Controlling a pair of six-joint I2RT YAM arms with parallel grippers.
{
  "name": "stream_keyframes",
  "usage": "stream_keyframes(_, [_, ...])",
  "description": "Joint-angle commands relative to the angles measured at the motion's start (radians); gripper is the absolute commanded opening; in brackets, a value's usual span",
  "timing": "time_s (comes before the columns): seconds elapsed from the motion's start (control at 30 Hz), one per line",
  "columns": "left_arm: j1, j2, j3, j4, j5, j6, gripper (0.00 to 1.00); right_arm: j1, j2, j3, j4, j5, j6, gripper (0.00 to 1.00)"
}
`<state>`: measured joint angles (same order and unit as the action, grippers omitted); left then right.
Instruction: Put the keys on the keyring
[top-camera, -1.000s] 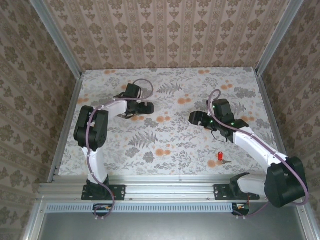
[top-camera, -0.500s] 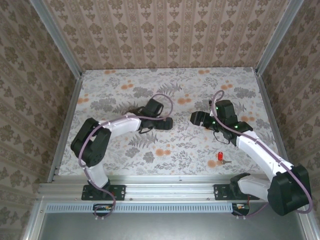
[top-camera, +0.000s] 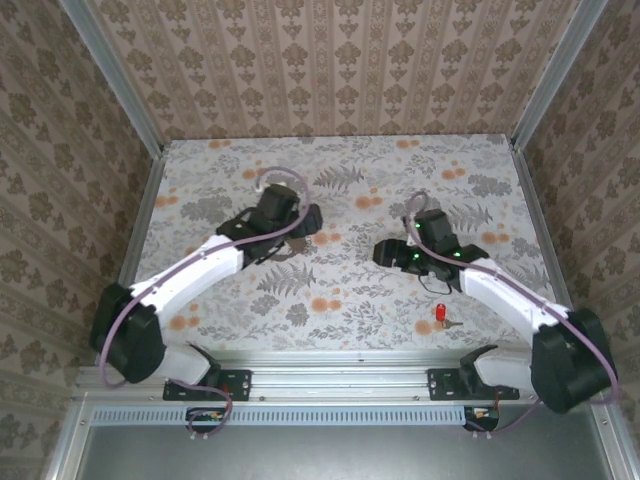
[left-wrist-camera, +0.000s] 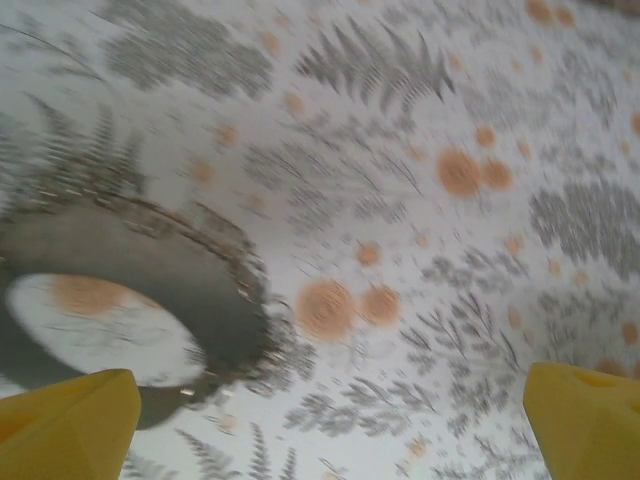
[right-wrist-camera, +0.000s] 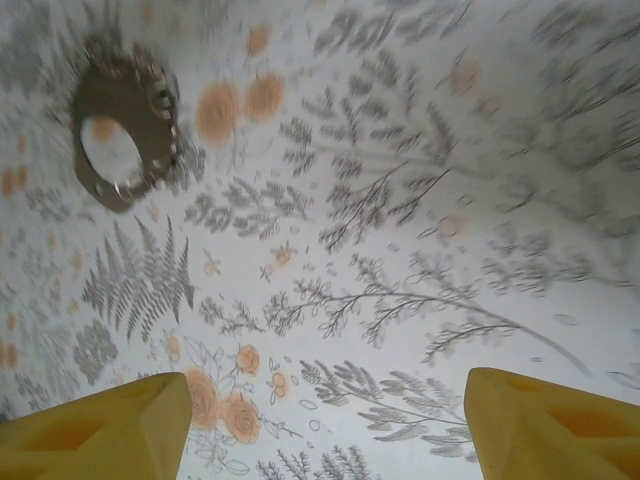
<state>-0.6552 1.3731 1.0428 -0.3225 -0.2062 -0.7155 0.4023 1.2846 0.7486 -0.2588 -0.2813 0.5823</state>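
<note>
The tiny red key (top-camera: 439, 317) lies on the surface (top-camera: 340, 300) close to the near edge, well apart from both grippers, and being so small and flat it could skid away if a finger pushes it instead of pinching it. Farther out the right gripper (right-wrist-camera: 330, 430) hangs spread and empty. Beyond it the left gripper (left-wrist-camera: 325, 430), likewise released, hovers just beside the brown keyring (left-wrist-camera: 150, 260), whose loose chain (left-wrist-camera: 250, 290) could snag or drag the loop aside.

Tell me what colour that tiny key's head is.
The key has a bright red head, clearest in the top external view.
</note>
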Motion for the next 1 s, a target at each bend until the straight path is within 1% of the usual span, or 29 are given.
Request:
stream_keyframes(0.0, [0.103, -0.071, -0.076, -0.075, 0.013, -0.003, 1.0, 0.076, 0.098, 0.128, 0.022, 0.001, 0.002, 0.71])
stream_keyframes(0.03, [0.145, -0.096, -0.101, -0.073, 0.035, -0.001, 1.0, 0.101, 0.166, 0.171, 0.012, 0.01, 0.0, 0.69])
stream_keyframes(0.13, [0.25, -0.157, -0.158, -0.065, 0.067, 0.022, 1.0, 0.169, 0.284, 0.28, -0.011, 0.043, -0.003, 0.65])
stream_keyframes(0.17, [0.28, -0.17, -0.173, -0.066, 0.077, 0.031, 1.0, 0.192, 0.323, 0.318, -0.018, 0.053, -0.001, 0.62])
stream_keyframes(0.27, [0.363, -0.191, -0.207, -0.062, 0.118, 0.048, 1.0, 0.245, 0.436, 0.428, -0.036, 0.071, 0.013, 0.55])
stream_keyframes(0.37, [0.42, -0.195, -0.232, -0.044, 0.153, 0.058, 1.0, 0.295, 0.544, 0.546, -0.067, 0.072, 0.014, 0.47])
stream_keyframes(0.47, [0.457, -0.198, -0.244, -0.036, 0.17, 0.072, 1.0, 0.345, 0.639, 0.668, -0.123, 0.087, 0.0, 0.42])
stream_keyframes(0.57, [0.488, -0.203, -0.255, -0.023, 0.182, 0.079, 1.0, 0.381, 0.722, 0.784, -0.191, 0.128, -0.016, 0.39])
stream_keyframes(0.63, [0.509, -0.208, -0.263, -0.015, 0.19, 0.081, 1.0, 0.399, 0.772, 0.849, -0.232, 0.159, -0.023, 0.38])
stream_keyframes(0.77, [0.55, -0.218, -0.29, 0.01, 0.21, 0.079, 1.0, 0.421, 0.867, 0.966, -0.326, 0.223, -0.03, 0.31])
stream_keyframes(0.97, [0.578, -0.236, -0.322, 0.037, 0.224, 0.079, 1.0, 0.434, 0.953, 1.066, -0.374, 0.269, -0.038, 0.3])
